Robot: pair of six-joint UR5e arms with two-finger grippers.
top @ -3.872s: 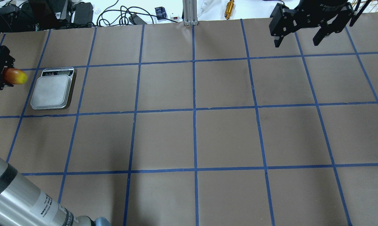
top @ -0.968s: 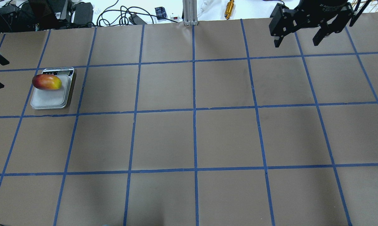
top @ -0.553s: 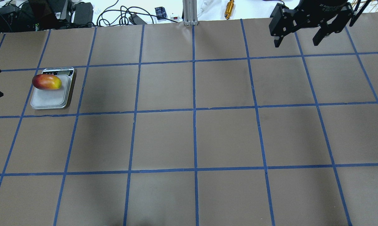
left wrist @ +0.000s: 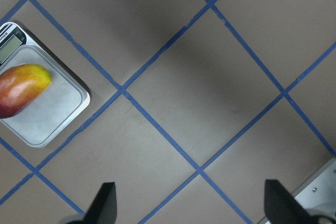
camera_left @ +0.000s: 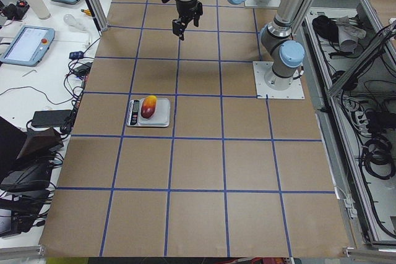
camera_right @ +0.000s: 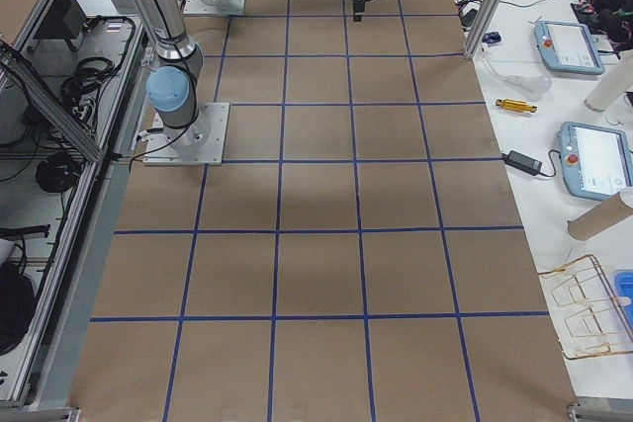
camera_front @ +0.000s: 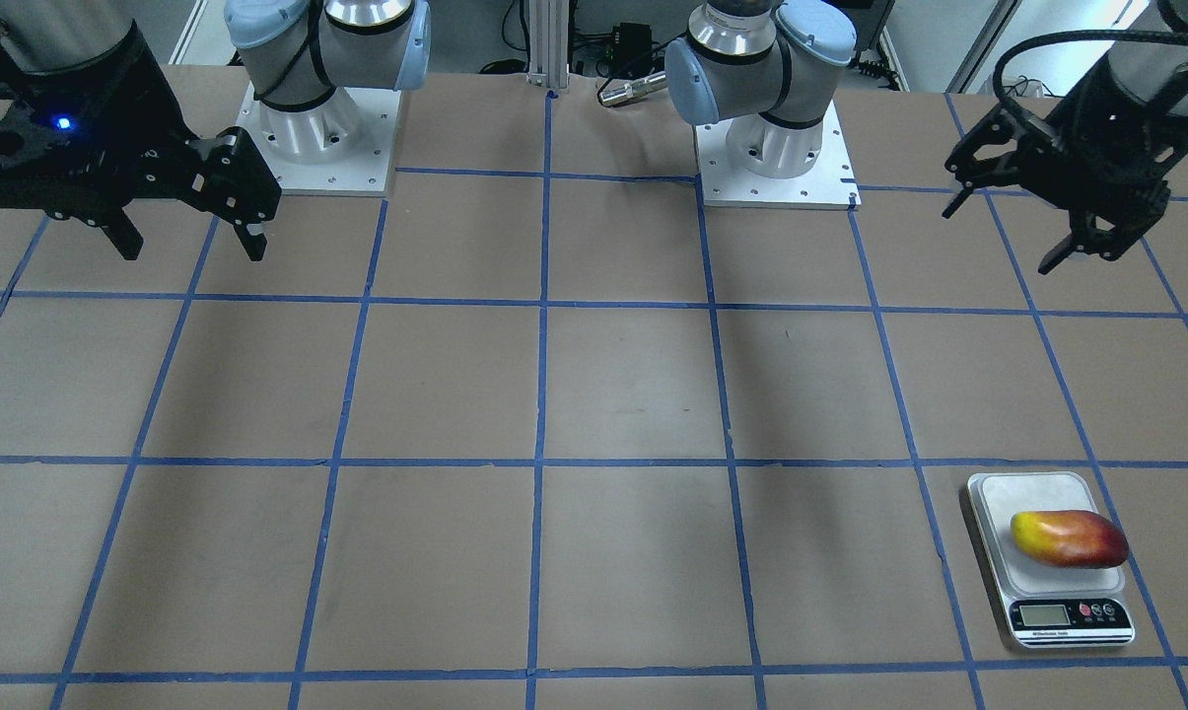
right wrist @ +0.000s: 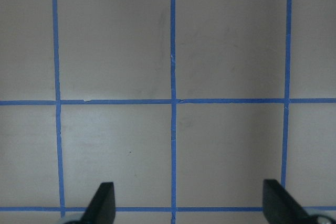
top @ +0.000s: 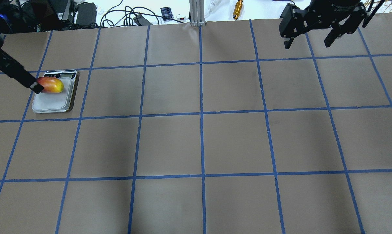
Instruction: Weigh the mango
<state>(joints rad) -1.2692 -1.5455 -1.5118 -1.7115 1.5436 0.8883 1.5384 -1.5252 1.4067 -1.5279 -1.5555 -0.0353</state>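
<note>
The mango (camera_front: 1069, 538) lies on its side on the plate of the small digital scale (camera_front: 1032, 493), with nothing touching it. It also shows in the overhead view (top: 52, 85), on the scale (top: 51, 101), and in the left wrist view (left wrist: 21, 88). My left gripper (camera_front: 998, 240) is open and empty, raised high and well back from the scale towards my base. In the overhead view one of its fingers (top: 18, 70) crosses in front of the mango's red end. My right gripper (camera_front: 192, 247) is open and empty, hanging high over the other end of the table (top: 307, 45).
The scale's display (camera_front: 1044, 616) faces away from me. Both arm bases (camera_front: 317, 128) (camera_front: 776, 148) stand at my edge of the table. Cables, a brass cylinder (top: 238, 9) and an aluminium post (top: 196, 13) lie beyond the far edge.
The left gripper first held the mango left of the scale, then left it on the plate. Since then it has risen, and a finger now crosses the mango in view. The right arm is still.
</note>
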